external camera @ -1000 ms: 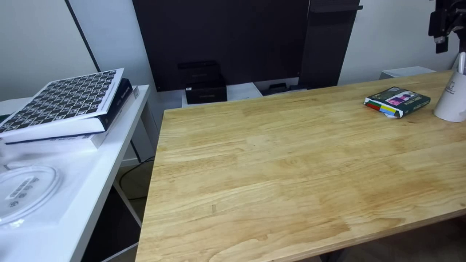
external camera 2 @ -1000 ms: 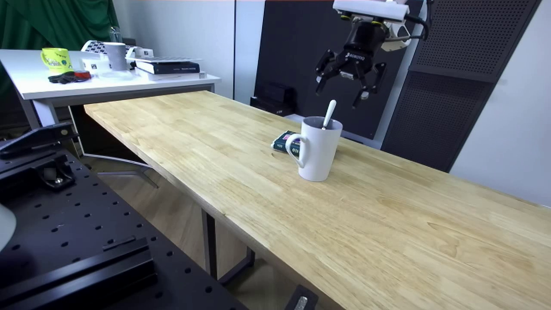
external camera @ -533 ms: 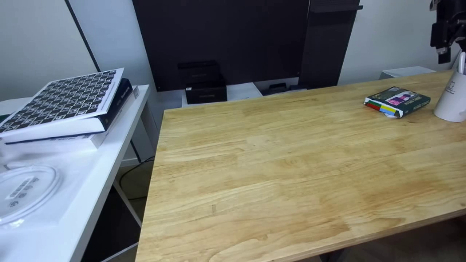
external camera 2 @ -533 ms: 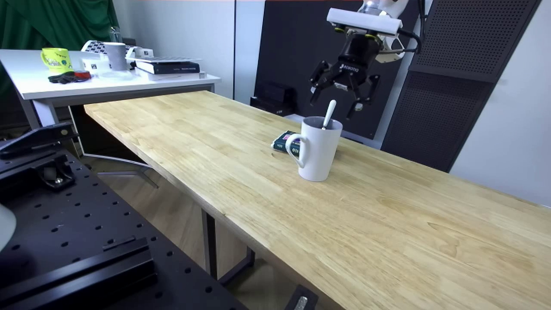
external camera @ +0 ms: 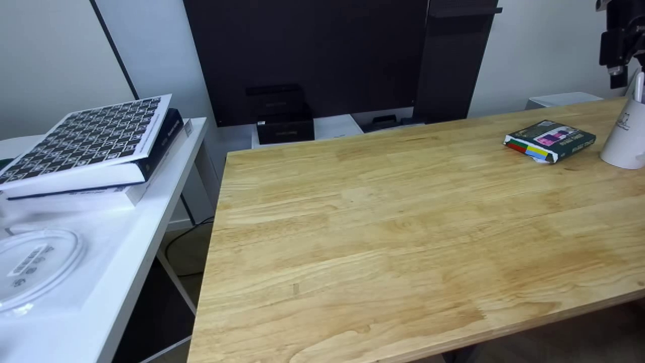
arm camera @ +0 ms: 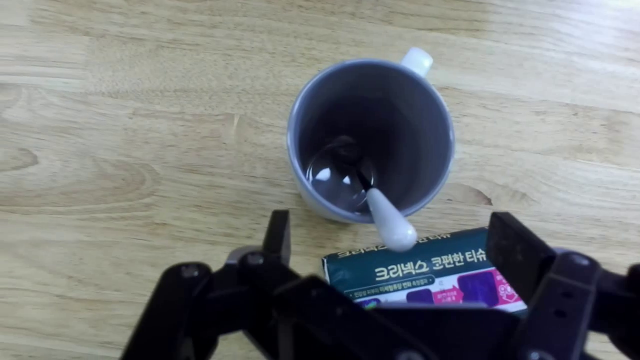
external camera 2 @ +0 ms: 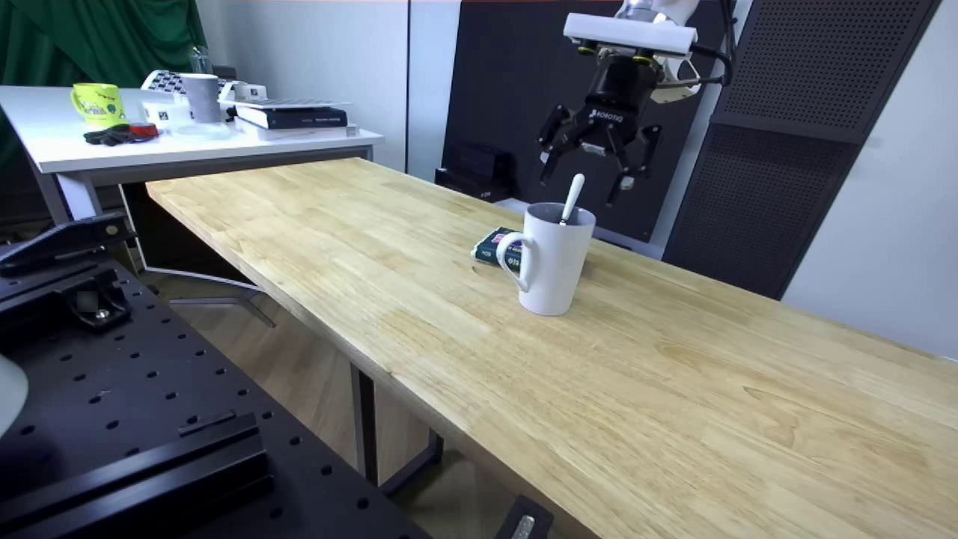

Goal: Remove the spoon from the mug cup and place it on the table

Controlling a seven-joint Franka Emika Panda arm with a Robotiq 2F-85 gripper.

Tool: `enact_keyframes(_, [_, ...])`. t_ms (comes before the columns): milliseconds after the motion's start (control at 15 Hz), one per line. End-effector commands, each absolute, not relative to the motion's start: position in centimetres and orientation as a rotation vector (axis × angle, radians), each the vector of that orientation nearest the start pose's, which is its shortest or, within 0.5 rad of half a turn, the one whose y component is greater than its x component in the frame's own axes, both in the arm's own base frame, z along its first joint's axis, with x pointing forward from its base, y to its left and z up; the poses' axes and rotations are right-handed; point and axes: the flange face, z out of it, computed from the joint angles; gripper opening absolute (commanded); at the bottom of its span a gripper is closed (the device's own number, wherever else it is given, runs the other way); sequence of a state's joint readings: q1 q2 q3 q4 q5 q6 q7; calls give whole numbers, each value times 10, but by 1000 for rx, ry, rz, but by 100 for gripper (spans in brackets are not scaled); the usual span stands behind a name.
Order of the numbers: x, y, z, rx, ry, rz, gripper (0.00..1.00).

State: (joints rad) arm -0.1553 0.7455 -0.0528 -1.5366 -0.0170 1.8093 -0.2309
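Observation:
The white mug cup [external camera 2: 552, 262] stands upright on the light wooden table [external camera 2: 419, 299]; it also shows in an exterior view [external camera: 625, 136], cut by the right edge, and in the wrist view [arm camera: 417, 135]. The spoon [external camera 2: 572, 198] leans inside it, its white handle end sticking out over the rim; its lower end is in the dark inside. My gripper [external camera 2: 581, 181] is open and empty, pointing down, just above and behind the mug. In the wrist view the spoon handle [arm camera: 389, 217] lies between my open fingertips [arm camera: 390, 222], nearer the left one, and does not touch them.
A dark green tissue packet [arm camera: 425, 265] lies beside the mug, under my gripper in the wrist view. A white table [external camera: 151, 222] with books [external camera: 90, 146] and a white disc [external camera: 40, 267] stands apart. A black perforated platform [external camera 2: 187, 374] is in front of the wooden table.
My gripper has come down closer to the spoon handle, mostly in the first half second, then shifted slightly sideways. It stays open. The mug, spoon and packet have not moved.

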Motion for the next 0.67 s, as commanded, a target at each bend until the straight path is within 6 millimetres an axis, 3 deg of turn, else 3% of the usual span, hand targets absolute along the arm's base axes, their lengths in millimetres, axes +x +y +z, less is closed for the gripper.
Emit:
enact_keyframes(0, [624,-130,201,-3055,-44,671,100])
enact_keyframes(533, [607,-122,208,-3093,-76,607,100])
enact_keyframes(600, [605,-121,208,-3096,-84,605,75])
